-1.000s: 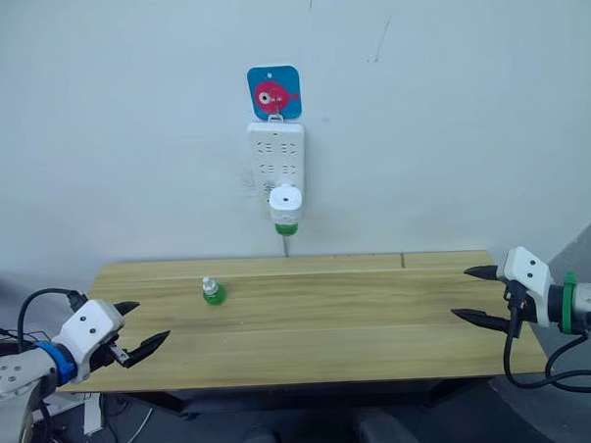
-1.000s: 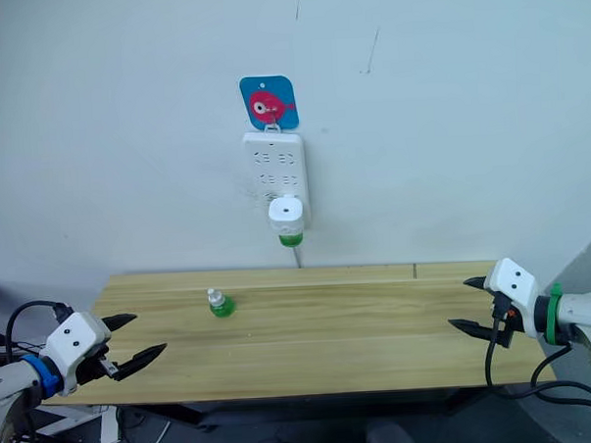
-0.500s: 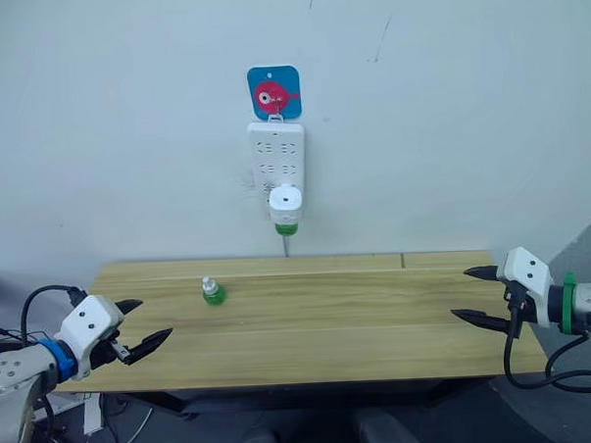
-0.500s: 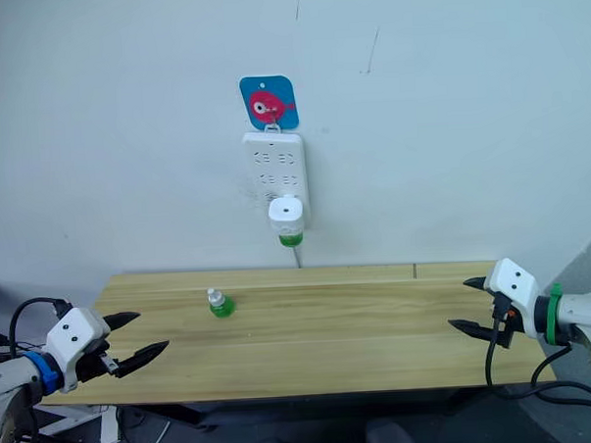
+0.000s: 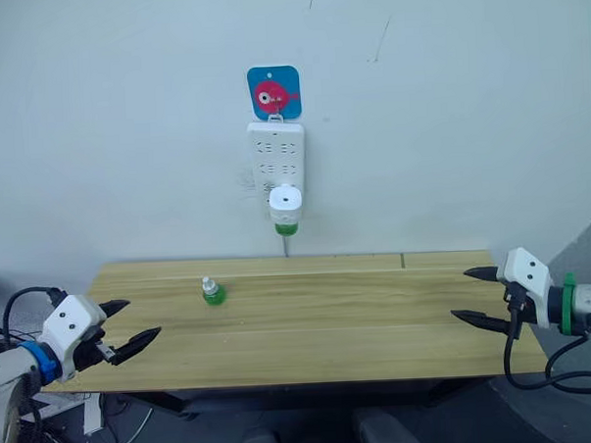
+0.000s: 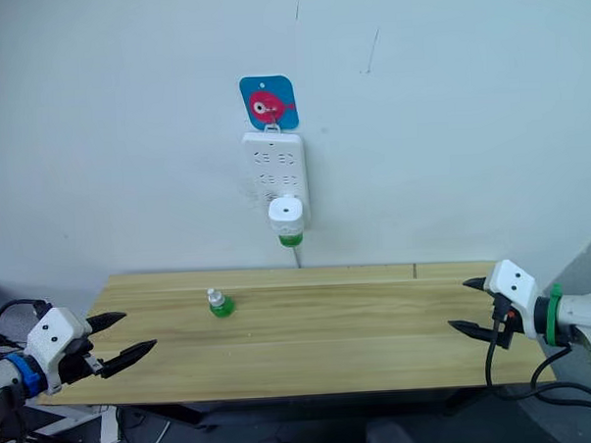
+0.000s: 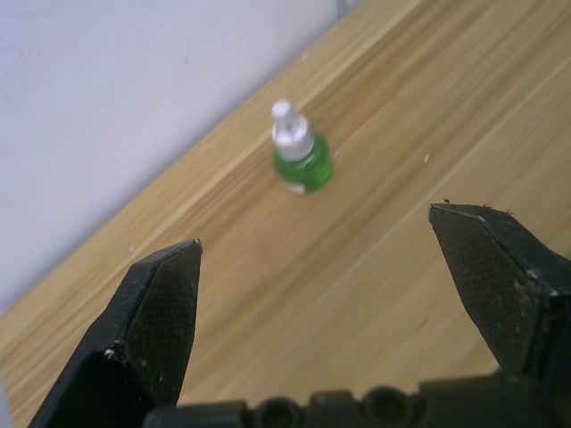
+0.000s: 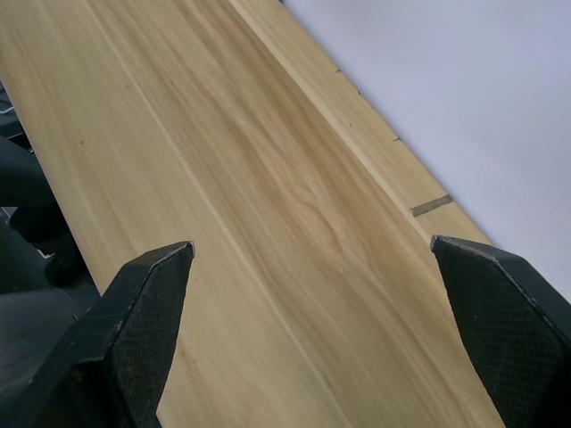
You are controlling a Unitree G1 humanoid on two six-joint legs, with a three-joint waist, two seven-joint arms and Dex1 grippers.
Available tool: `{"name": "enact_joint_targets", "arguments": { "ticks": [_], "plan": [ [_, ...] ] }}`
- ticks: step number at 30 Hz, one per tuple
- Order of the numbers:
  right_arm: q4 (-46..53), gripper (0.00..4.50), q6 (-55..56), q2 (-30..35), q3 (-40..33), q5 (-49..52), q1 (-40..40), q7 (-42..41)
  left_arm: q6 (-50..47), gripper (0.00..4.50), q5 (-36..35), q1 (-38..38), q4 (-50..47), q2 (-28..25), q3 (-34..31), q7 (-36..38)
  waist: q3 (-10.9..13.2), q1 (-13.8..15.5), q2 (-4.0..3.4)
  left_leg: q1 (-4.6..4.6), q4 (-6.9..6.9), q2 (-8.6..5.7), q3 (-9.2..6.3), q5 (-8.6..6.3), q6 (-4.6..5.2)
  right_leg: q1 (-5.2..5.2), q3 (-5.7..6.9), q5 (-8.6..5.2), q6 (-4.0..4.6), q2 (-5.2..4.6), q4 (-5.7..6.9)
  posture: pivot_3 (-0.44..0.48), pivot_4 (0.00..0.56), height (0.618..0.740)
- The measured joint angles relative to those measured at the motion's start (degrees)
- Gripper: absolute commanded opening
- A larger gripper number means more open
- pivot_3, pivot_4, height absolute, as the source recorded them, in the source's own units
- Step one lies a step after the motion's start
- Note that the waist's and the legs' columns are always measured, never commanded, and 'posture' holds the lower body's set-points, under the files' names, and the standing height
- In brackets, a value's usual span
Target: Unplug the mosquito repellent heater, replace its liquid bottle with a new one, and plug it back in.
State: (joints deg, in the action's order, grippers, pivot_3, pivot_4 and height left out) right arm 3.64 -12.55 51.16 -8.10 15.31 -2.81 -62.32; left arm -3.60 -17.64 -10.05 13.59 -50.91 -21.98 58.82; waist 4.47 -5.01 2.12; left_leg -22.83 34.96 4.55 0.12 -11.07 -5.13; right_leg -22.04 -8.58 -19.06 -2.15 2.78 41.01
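Mosquito repellent heater (image 5: 286, 204) sits plugged into the power strip (image 5: 277, 159) on the wall; the new bottle (image 5: 212, 291) stands on the surface (image 5: 359, 327). Left gripper (image 5: 123, 326) and right gripper (image 5: 478, 294) hover with jaws open, both empty. Grip the heater's body and pull straight out.

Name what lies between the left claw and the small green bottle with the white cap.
Only bare wooden tabletop separates the open left claw from the small green white-capped bottle, as the left wrist view shows.

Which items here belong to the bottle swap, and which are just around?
Job: mosquito repellent heater, plugged into the power strip; new green bottle upright on the table.
Around: fish hook plaque above the strip.
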Motion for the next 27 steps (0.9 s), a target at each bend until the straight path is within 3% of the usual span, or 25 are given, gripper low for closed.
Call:
{"name": "enact_joint_targets", "arguments": {
  "ticks": [5, 13, 20, 24, 27],
  "plan": [
    [5.3, 4.46, -1.7, -1.7, -0.3, 1.8, -1.1, 1.6, -4.5, 4.5, -2.9, 2.4, -4.5, 0.7, -0.6, -1.2, 0.5, 0.0, 0.01, 0.0, 0.06, 0.0, -0.01, 0.0, 0.0, 0.01, -0.03, 0.0, 0.0, 0.0, 0.04, -0.057, 0.104, 0.718],
    [21.7, 4.46, -10.7, -8.2, 0.0, 7.2, 3.7, 10.9, -11.6, 4.5, -5.8, 16.7, -10.5, 5.2, 2.7, -6.8, 2.0, -0.3, -0.01, -0.05, 0.11, -0.01, -0.07, 0.01, 0.0, 0.03, -0.04, 0.06, -0.1, 0.06, 0.03, -0.114, 0.148, 0.718],
    [32.6, 4.46, -26.9, -16.7, 0.3, 15.5, 15.9, 27.1, -13.0, 4.5, -5.1, 33.5, -3.9, 8.7, 9.3, -6.8, 3.4, -1.6, 0.16, -0.22, 0.22, -0.02, -0.12, -0.03, 0.05, 0.03, -0.06, 0.14, -0.25, 0.1, -0.08, -0.158, 0.169, 0.718],
    [33.6, 4.5, -28.9, -17.7, 0.4, 16.5, 15.8, 29.6, -11.8, 3.64, -4.4, 37.9, 2.6, 11.3, 11.6, -5.2, 3.9, -2.0, 0.09, -0.5, 0.23, -0.02, -0.21, -0.12, 0.14, -0.16, 0.03, 0.11, -0.29, 0.1, -0.08, -0.188, 0.181, 0.718],
    [35.4, 4.5, -29.8, -18.1, 0.4, 18.0, 15.8, 30.5, -10.3, 3.64, -3.2, 42.1, 7.6, 13.0, 13.2, -4.7, 4.2, -2.6, 0.05, -0.72, 0.24, -0.02, -0.45, -0.12, 0.14, -0.25, 0.24, 0.11, -0.29, 0.1, -0.1, -0.201, 0.187, 0.718]
  ]
}}
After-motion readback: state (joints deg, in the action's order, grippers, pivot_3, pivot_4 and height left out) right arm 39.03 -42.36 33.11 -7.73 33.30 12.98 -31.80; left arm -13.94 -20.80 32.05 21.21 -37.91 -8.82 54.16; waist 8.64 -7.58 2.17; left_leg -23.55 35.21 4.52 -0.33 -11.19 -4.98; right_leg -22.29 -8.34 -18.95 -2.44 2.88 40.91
